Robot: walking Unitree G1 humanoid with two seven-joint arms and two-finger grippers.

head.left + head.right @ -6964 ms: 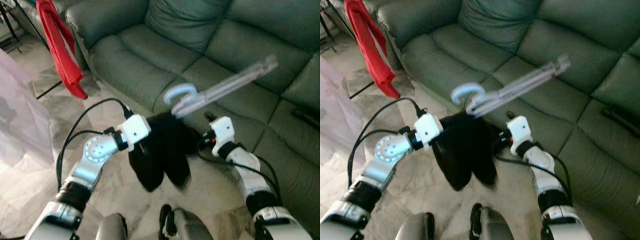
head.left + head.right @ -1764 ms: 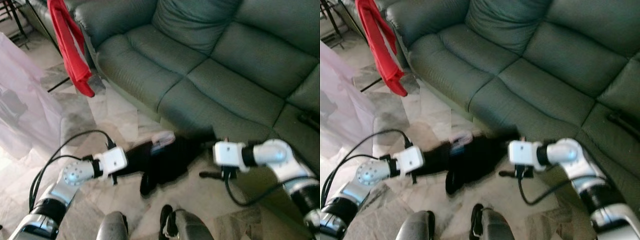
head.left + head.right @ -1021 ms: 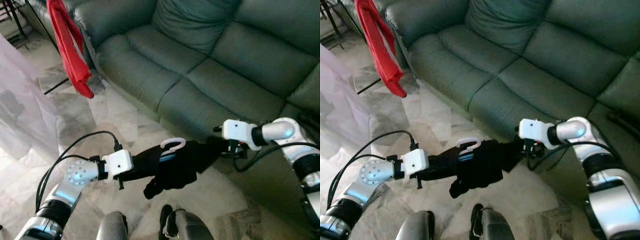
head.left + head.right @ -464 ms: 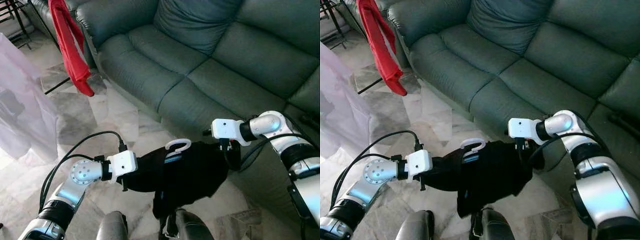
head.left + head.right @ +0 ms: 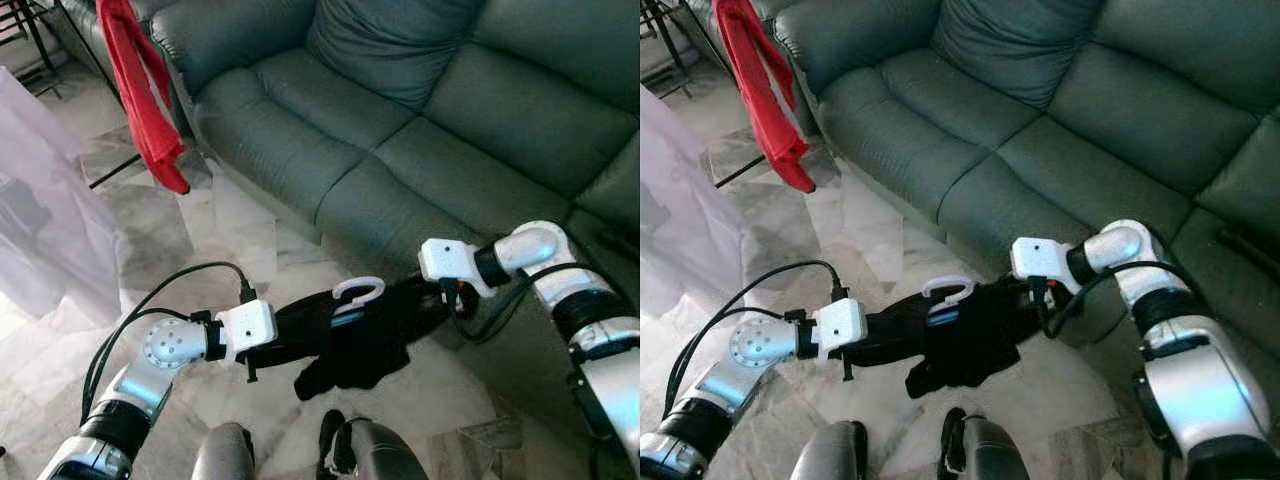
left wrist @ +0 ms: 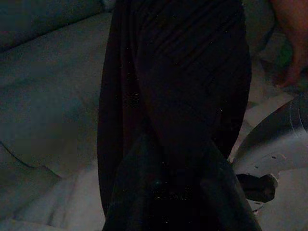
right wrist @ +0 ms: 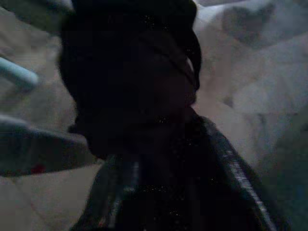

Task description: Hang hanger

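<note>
Big dark green leather sofa (image 5: 420,120) across the upper part of the head views, pale marbled tile floor (image 5: 210,240) in front of it. Translucent white plastic sheet (image 5: 40,210) at the left edge, long red cloth (image 5: 140,95) hanging by the sofa's left arm. Black crumpled garment (image 5: 350,335) on a white plastic hanger (image 5: 357,291) held above the floor just in front of the sofa's front edge, stretched between both arms, hook curling up from the garment's top. Left gripper (image 5: 275,345) at the garment's left end, right gripper (image 5: 1035,295) at its right end; cannot tell how far either set of fingers is open, cloth hides them. Wrist views dark, black cloth up close
</note>
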